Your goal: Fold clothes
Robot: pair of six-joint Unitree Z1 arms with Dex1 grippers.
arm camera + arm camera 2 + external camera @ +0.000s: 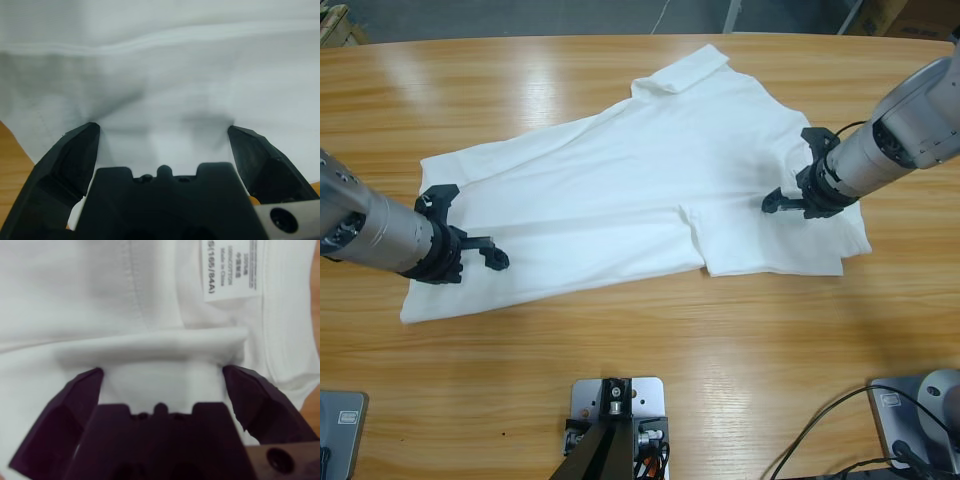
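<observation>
Wood table (620,380) under me carries the T-shirt (620,190), one side seemingly folded over already. My left claw (492,253) gapes wide over its hem end, my right claw (778,202) wide beside the neck label (233,270). Remaining folds await.

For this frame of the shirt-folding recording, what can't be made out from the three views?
- High view: the neck label and neckline, hidden under the right gripper and its arm.
- Right wrist view: the neck label is cut off by the top edge; its smaller lines are too small to read.
- Left wrist view: the T-shirt fills the picture, so what part the left gripper is at is unclear there.
</observation>
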